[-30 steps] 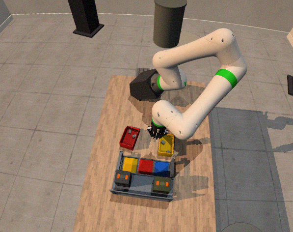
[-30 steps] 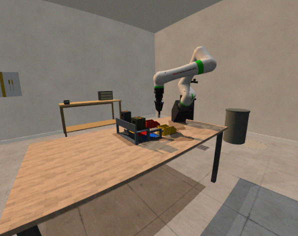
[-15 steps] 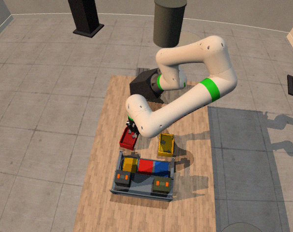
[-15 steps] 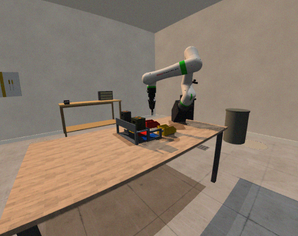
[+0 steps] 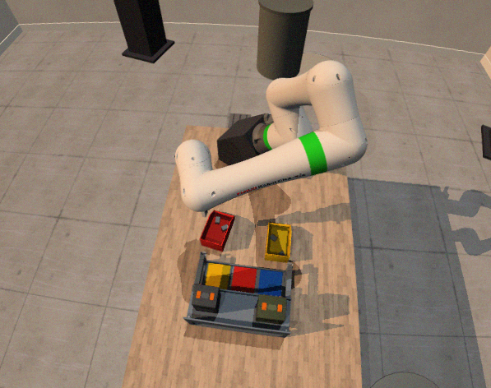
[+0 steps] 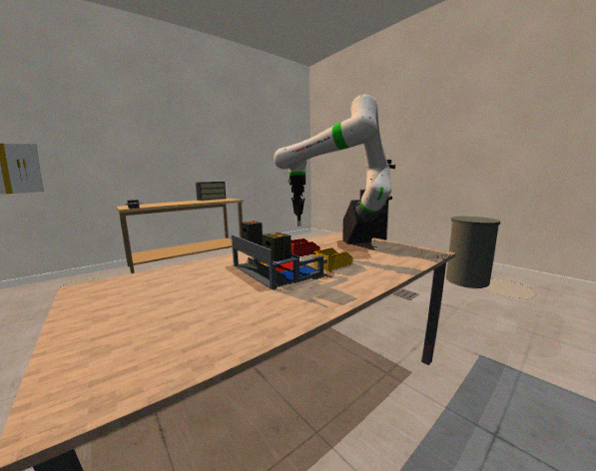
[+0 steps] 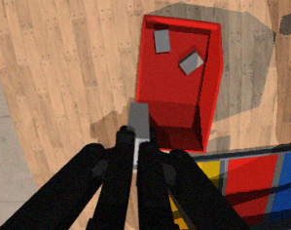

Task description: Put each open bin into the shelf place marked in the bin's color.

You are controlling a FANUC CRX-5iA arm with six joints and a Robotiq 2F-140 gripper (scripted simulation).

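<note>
Red bin (image 7: 180, 86) lies skewed below the tool (image 7: 139, 132) (pinched shut, empty); it should probably spread before descending.

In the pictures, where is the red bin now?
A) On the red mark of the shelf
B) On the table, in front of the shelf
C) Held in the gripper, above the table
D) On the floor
B: the red bin stands on the table before the shelf, whose red mark is bare; the gripper above is shut and holds nothing.
</note>
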